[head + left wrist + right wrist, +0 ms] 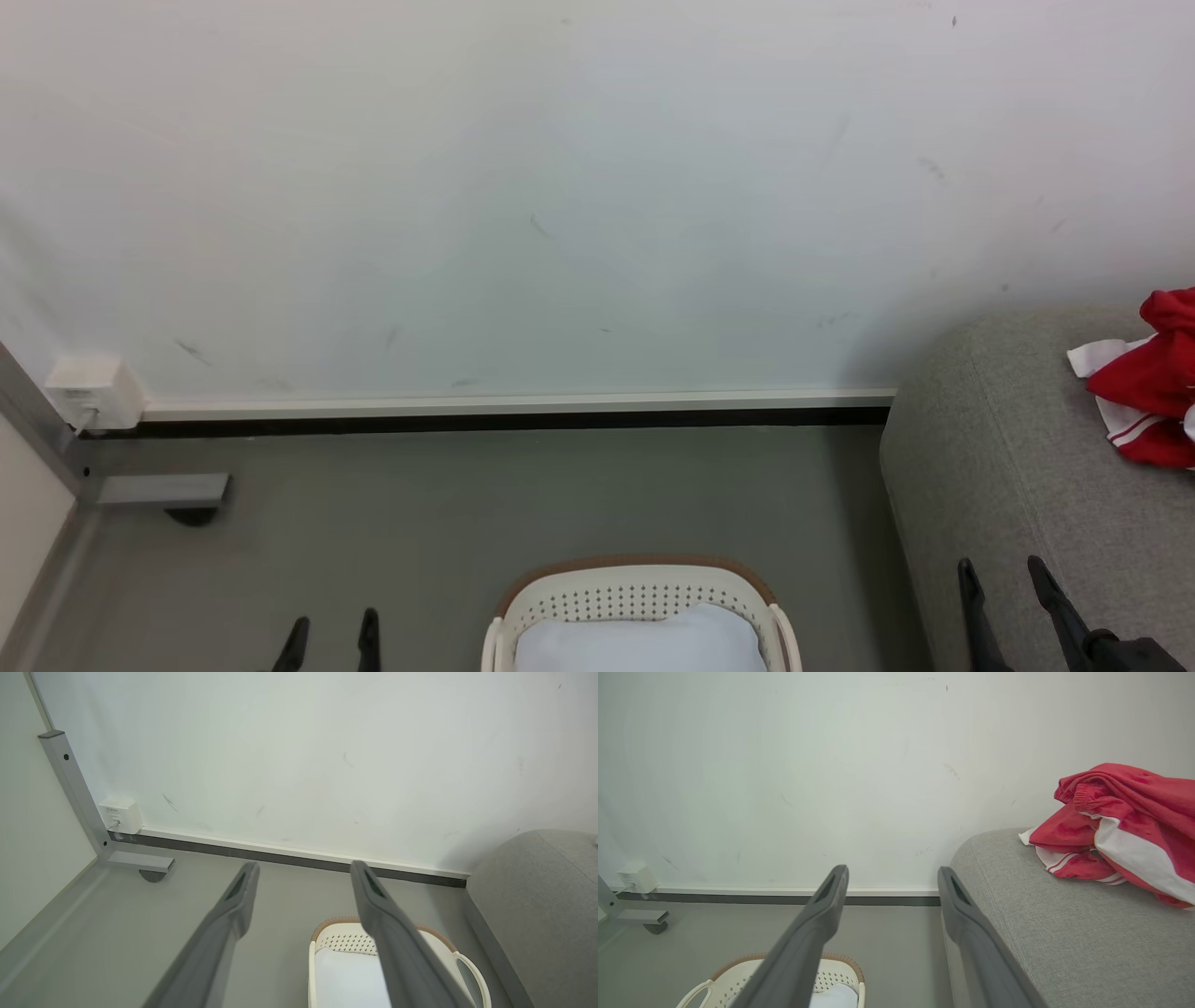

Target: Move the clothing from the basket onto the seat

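The clothing [1150, 385] lies on the seat [1008, 467] (the basket [644, 586] holds a cushion [635, 646]).

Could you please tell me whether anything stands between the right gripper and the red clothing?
Nothing visible does. The clothing lies on the sofa, with bare grey upholstery between it and the open, empty right gripper.

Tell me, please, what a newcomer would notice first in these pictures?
The bright red fabric clothing with white panels stands out most, heaped on the large light grey fabric sofa at the right. Low in the head view, the oval cream-white perforated plastic basket holds a plain pale cushion. The left gripper and the right gripper are open, empty.
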Robot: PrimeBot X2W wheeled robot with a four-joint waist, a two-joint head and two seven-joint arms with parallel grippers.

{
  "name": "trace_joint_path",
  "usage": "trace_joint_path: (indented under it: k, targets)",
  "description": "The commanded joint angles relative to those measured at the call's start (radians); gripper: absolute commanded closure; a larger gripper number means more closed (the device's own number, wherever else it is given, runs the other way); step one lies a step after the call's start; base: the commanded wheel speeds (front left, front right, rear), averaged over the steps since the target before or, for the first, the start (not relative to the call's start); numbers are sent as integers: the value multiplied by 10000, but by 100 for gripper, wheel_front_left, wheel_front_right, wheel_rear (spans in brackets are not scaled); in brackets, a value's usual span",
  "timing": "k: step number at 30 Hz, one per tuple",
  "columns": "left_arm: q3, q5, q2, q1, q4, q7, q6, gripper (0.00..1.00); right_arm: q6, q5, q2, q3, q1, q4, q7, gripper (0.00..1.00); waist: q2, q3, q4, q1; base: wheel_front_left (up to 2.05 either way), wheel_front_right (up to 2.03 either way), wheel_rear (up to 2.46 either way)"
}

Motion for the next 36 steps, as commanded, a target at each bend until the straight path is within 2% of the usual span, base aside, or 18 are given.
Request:
trace_joint_path:
  k: [1,5,6,12,36]
  targets:
    - [54,54,-28,45,50,-6,-34,0,-26,34,-22,-13,-84,39,1,0,0,-7,10,0,0,0,0]
    - [125,7,-81,56,92,-6,-212,0,-26,-1,-22,-32,-140,49,1,0,0,-27,20,0,0,0,0]
    - [96,11,-81,0,67,0,-217,100,0,-1,0,-6,-28,37,0,100,0,-27,22,0,0,0,0]
    - [94,-186,-135,17,427,101,-238,100,0,202,71,-44,87,387,90,100,0,-21,26,0,0,0,0]
    - [536,-4383,-156,-474,41,1205,-545,100,-5,4494,34,-327,-225,-68,1192,100,0,86,56,0,0,0,0]
